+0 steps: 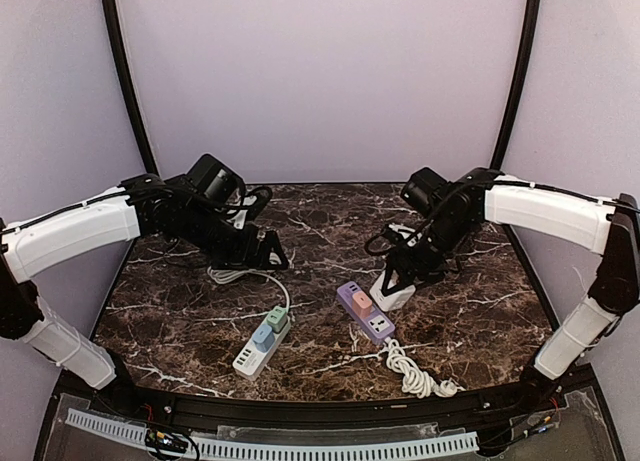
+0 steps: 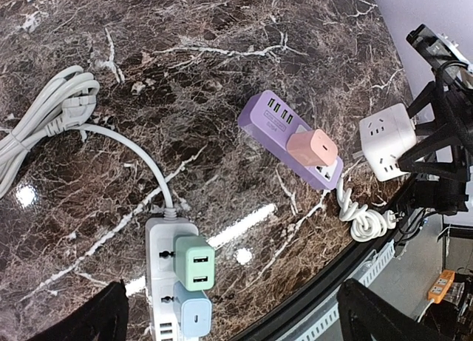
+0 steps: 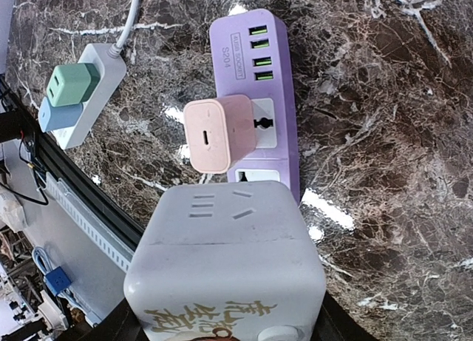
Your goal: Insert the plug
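L arm (image 1: 70, 231) & R arm (image 1: 550, 209): same build. Long links in wht rounded shells (image 1: 65, 346), seams across the lower ones; joints blk. The elbows (image 1: 618, 271) are blk blocks. Thin blk cable (image 1: 60, 212) runs along ea. upper shell, and more blk cable loops (image 1: 383, 243) hang free nr the wrists. L gripper (image 1: 278, 257) & R gripper (image 1: 408, 278) are all blk, angular, open-framed. The fingers (image 2: 92, 315) are matte blk wedges. A blk boxy cam (image 1: 215, 176) sits on ea. wrist.
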`<state>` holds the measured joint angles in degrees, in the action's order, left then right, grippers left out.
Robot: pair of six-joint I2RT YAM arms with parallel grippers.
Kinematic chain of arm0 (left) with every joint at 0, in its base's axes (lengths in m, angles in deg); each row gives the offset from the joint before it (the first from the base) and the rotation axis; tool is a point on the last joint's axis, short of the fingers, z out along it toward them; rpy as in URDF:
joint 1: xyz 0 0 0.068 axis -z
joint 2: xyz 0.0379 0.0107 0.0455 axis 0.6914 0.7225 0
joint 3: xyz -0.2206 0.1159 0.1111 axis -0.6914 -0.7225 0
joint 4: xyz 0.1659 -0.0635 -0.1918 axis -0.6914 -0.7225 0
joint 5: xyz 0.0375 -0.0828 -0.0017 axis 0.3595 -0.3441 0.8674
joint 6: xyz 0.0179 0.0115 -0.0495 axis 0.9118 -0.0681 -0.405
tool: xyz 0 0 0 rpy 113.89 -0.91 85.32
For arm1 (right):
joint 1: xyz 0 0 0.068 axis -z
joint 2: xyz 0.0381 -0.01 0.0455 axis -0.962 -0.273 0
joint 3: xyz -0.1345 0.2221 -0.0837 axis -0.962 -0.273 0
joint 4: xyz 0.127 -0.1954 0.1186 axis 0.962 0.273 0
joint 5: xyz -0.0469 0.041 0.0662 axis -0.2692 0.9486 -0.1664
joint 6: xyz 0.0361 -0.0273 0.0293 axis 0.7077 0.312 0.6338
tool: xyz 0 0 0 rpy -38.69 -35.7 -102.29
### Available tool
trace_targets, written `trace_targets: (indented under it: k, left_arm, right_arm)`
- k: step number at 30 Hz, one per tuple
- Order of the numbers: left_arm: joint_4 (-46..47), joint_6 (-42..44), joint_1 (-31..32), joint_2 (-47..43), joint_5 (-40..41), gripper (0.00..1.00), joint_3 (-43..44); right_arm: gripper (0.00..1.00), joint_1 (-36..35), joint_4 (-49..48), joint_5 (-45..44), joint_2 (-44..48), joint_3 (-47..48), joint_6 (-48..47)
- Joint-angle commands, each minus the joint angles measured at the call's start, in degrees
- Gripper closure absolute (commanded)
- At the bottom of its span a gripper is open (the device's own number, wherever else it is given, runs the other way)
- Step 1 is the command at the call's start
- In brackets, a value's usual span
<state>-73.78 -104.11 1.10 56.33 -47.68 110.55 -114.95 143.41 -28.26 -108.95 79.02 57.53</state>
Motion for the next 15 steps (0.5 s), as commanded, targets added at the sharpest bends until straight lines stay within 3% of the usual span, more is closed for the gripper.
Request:
trace_targets:
  k: [1,15]
  left_arm:
    - [-1.2,1.8,-0.3,-0.6,-1.2,0.01,1.5]
    - [-0.2,2.2,-0.3,0.5,-2.7,0.04,2.0]
  right_arm:
    - [1.00,-1.1,-2.2,-0.4,-0.2,-1.4,-0.8]
    - [1.00,-2.8,-5.1,-1.8,-1.1,-4.6,0.7]
